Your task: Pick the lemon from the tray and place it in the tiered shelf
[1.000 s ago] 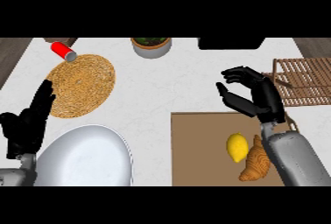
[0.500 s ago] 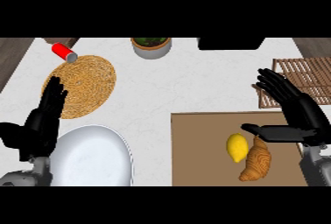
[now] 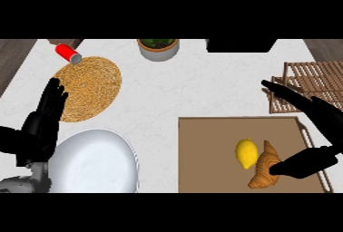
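Yellow lemon [image 3: 247, 152] is seen on the brown tray [image 3: 208, 154], touching a croissant [image 3: 265, 166] at its 3 o'clock. The right hand [image 3: 315, 131] is spread above the tray's right edge; the wooden tiered shelf [image 3: 312, 84] lies at its 12 o'clock. The left hand [image 3: 41, 124] is held open at 9 o'clock. No writing is legible.

Bright, even lighting over the counter [image 3: 194, 90]

No glare is seen on the pale top. Soft, faint shadows are cast just beside the plate [image 3: 94, 163] and the potted plant [image 3: 159, 49]; edges are rendered without blur or distortion.
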Tool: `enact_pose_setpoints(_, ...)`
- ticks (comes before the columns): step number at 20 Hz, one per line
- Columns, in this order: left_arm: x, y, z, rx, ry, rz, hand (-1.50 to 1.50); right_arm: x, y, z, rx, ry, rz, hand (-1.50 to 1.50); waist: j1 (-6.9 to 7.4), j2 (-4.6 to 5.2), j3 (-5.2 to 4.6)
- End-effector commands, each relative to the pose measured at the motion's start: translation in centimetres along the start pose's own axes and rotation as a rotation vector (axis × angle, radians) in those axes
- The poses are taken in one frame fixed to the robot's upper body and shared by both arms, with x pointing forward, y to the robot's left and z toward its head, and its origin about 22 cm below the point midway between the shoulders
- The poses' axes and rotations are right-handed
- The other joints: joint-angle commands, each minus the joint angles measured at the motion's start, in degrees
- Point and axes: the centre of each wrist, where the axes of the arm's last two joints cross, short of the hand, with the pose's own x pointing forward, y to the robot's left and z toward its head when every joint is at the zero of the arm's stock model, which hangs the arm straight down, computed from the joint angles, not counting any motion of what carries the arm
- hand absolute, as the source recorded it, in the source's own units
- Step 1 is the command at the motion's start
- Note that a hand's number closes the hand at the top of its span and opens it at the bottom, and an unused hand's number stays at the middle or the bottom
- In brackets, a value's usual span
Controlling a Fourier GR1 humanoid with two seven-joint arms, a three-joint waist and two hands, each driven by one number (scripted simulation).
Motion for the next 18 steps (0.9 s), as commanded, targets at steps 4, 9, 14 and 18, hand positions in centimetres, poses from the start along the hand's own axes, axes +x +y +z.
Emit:
enact_pose_setpoints(4,0.1,-1.1,1.0,-0.029,-0.01,0.016,0.0,5.5,2.7,0.4,0.035,0.203,0.391,-1.5,1.73,0.19,0.01)
enact_pose_setpoints(9,1.8,0.6,-0.1,-0.029,-0.004,0.001,0.0,8.0,5.7,-2.1,0.061,0.311,0.424,-1.5,1.17,0.4,0.19)
enact_pose_setpoints(14,-0.2,-1.8,-0.5,-0.013,-0.005,0.013,0.0,7.0,9.6,-2.4,0.053,0.373,0.571,-1.5,0.36,0.49,0.17)
enact_pose_setpoints(18,0.3,-1.5,0.9,0.0,-0.01,-0.004,0.0,3.6,8.6,-2.8,0.096,0.502,0.696,-1.5,0.36,0.33,0.23)
